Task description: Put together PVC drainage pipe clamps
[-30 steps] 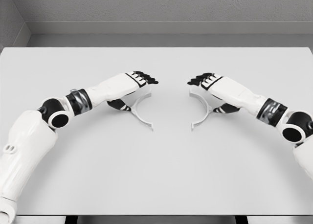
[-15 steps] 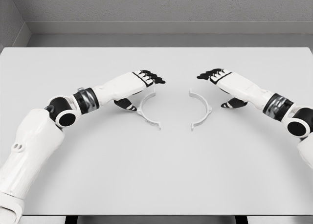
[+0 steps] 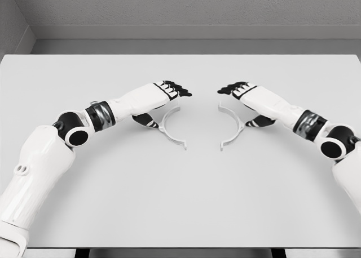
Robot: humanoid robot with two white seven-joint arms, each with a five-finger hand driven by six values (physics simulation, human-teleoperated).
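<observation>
Head view of 2 white seven-joint arms reaching inward over a pale grey rectangular surface point(image 3: 180, 201). The left hand point(image 3: 169, 92), white-backed with black fingers, sat over the upper end of the left white semicircular plastic clamp half point(image 3: 169, 132). Its fingers pointed toward the centre and its thumb lay low beside the arc. Contact looked likely, but whether this was a firm grasp could not be told.

The right hand point(image 3: 240, 90) mirrored that pose above the upper end of the right white semicircular plastic clamp half point(image 3: 232, 128), thumb tucked just beside the arc. Its hold was equally unclear.

Both clamp halves lay flat on the surface near its middle, open sides facing each other, with a clear gap between them. Their flanged lower tips pointed toward the near edge.

Step in hand, as judged: securing each half before the 2 are brought together; the joining itself was not yet done.

The next move would call for a sure pinch on each arc, then sliding or lifting both inward. The facing ends must meet squarely, upper end to upper end and lower to lower. A loose hold could let a thin arc rotate or skid on the smooth surface, misaligning the ends.
</observation>
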